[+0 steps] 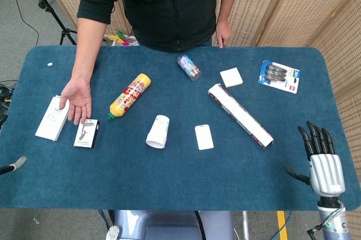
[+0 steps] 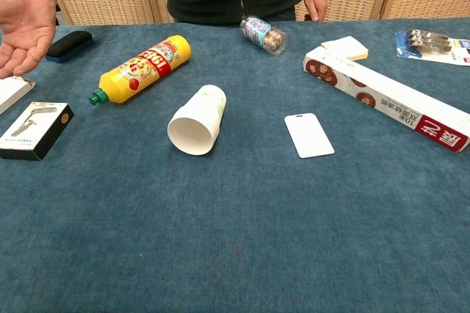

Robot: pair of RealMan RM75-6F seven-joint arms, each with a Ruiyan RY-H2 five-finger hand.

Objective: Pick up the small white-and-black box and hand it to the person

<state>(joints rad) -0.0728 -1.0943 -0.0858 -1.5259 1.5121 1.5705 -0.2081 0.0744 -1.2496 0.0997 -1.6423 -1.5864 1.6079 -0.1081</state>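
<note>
From the head view, the small white-and-black box lies untouched at the blue table's left, just below the person's open palm; the right hand rests empty, fingers straight, far right. In the chest view neither robot hand shows; the left hand's state is hidden, so I judge the reach has yet to begin, likely needing the left arm.

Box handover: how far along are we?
Nothing looks done yet. The box lies on the table at its left side, untouched, just below the person's open hand, which waits palm up. The right hand sits open at the table's right edge, holding nothing. Of the left hand only a tip shows at the left edge. Left: grasp, lift, hand over.
</note>
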